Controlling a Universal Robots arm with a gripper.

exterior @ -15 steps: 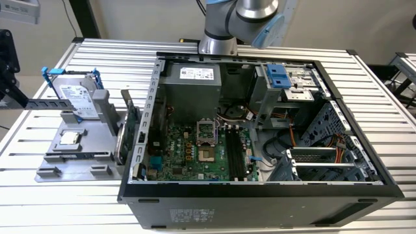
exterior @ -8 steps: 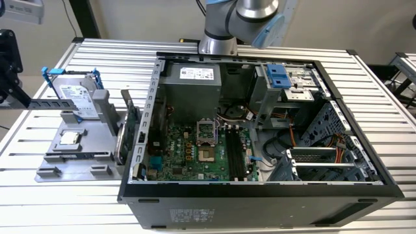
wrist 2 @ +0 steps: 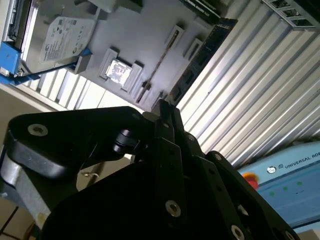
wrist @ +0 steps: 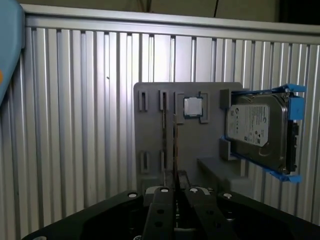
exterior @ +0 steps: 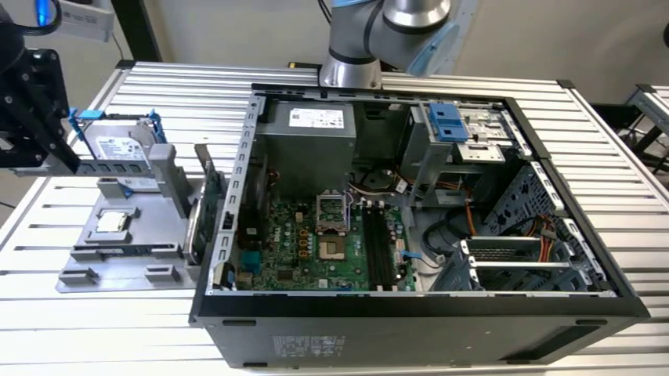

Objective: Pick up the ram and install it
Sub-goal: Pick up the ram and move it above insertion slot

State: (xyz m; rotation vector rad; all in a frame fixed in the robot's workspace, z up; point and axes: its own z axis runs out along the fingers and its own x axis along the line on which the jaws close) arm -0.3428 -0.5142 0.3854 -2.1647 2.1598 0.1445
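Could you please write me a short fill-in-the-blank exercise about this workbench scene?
1. The hard drive sits in a ___ bracket.
2. The ram stands on the ___ holder, outside the case.
3. The CPU chip lies between the ram and the ___.

Missing words: blue; grey; hard drive.

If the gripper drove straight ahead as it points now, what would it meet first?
Probably the ram, seen edge-on in the first wrist view directly ahead of the gripper, standing on the gray holder; depth is unclear.
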